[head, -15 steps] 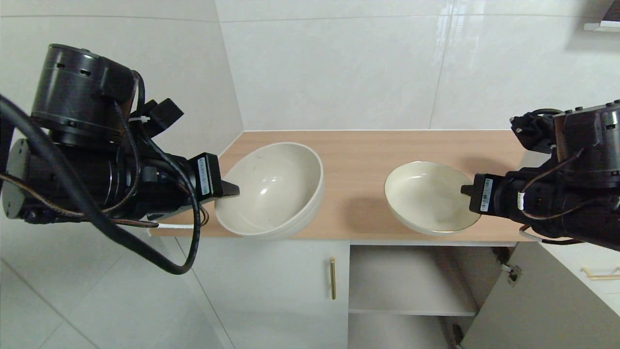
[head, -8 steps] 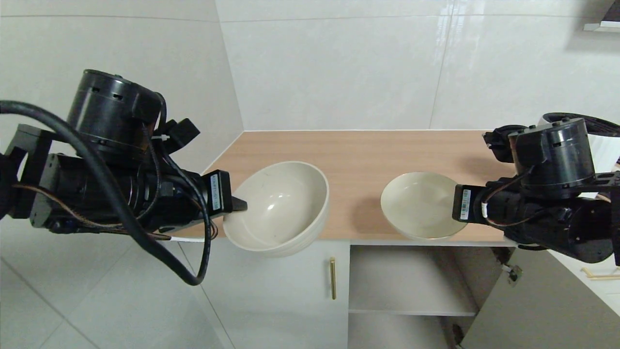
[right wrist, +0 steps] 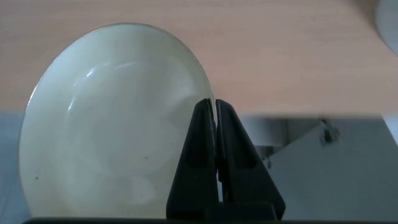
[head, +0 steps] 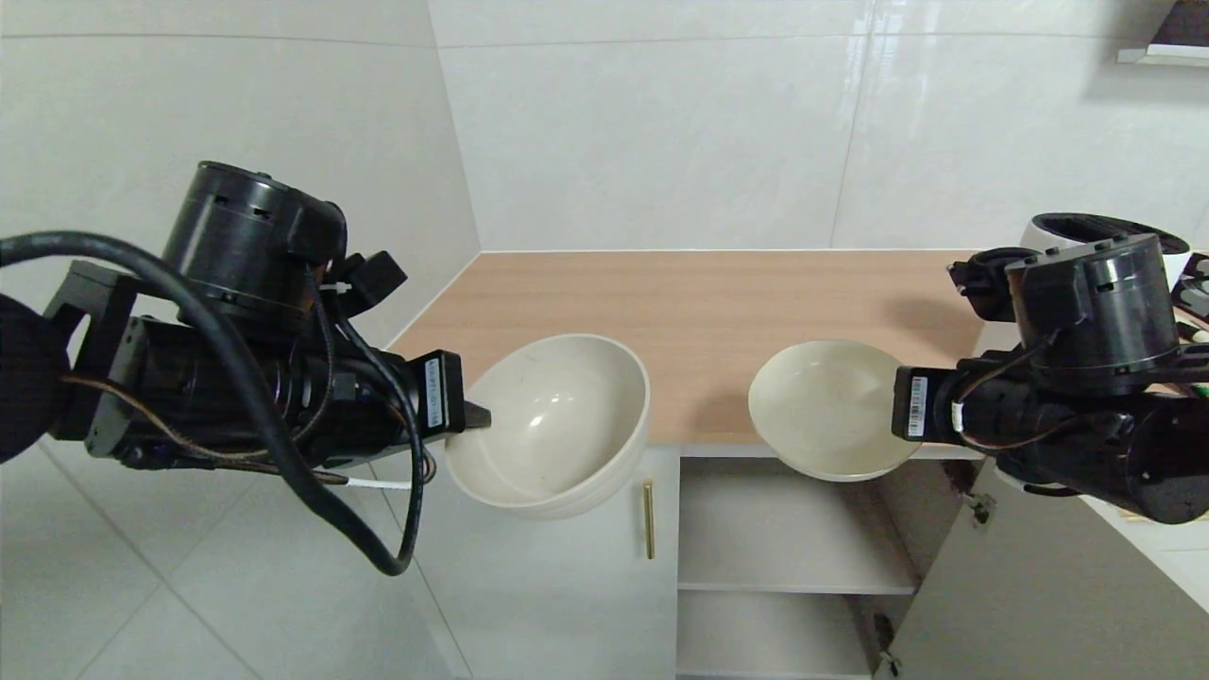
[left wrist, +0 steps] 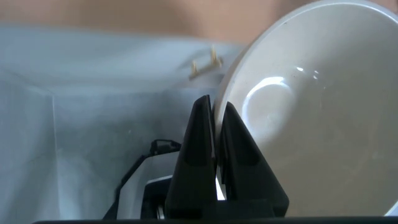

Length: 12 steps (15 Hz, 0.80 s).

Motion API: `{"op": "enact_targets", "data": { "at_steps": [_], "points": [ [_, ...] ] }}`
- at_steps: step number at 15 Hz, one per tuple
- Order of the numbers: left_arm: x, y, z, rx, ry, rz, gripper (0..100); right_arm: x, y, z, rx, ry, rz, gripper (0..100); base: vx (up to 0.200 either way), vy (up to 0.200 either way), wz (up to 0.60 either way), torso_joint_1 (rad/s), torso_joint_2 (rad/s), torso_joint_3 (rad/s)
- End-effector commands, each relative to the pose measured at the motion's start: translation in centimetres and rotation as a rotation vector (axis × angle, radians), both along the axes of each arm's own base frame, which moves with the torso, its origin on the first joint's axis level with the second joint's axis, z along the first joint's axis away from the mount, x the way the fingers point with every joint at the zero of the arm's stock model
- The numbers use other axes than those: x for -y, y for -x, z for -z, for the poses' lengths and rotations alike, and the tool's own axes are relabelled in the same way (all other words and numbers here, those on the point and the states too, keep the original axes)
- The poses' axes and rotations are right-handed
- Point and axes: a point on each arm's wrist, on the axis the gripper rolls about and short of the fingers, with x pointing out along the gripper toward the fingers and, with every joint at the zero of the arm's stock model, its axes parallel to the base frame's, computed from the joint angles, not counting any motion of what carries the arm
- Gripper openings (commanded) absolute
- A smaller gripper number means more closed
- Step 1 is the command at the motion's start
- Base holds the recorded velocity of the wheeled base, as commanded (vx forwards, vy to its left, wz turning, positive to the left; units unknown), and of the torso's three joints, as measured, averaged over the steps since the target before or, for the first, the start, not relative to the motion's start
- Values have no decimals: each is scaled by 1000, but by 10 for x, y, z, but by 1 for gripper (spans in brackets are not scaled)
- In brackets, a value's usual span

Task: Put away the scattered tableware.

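My left gripper is shut on the rim of a large cream bowl, held in the air past the counter's front edge, over the shut cabinet door. In the left wrist view the black fingers pinch that large bowl's rim. My right gripper is shut on the rim of a smaller cream bowl, which hangs at the counter's front edge above the open cabinet. The right wrist view has the fingers clamped on the smaller bowl's edge.
The wooden counter runs along a white tiled wall. Below it an open cabinet has a white shelf, its door swung out to the right. A shut door with a brass handle is on the left. A white appliance stands at the counter's right end.
Both arms have drawn back toward me with their bowls, off the counter and lower. The head view has also shifted slightly.
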Motion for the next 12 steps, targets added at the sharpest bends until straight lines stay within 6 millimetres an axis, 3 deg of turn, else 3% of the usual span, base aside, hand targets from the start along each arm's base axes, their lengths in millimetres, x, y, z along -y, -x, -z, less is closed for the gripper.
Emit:
{"op": "enact_targets", "data": {
  "at_steps": [1,7,12],
  "points": [
    [0,-1,1,-4,-2,-1,0,0,0,-1,3,-1,2,0,0,0,0,0,0,0],
    [1,-2,2,-5,-2,-1,0,-3,-5,7,-20,17,8,0,0,0,0,-12,34,20],
    [2,-5,5,-17,-9,-4,0,-4,-5,14,-42,28,1,0,0,0,0,-158,429,268]
  ]
}}
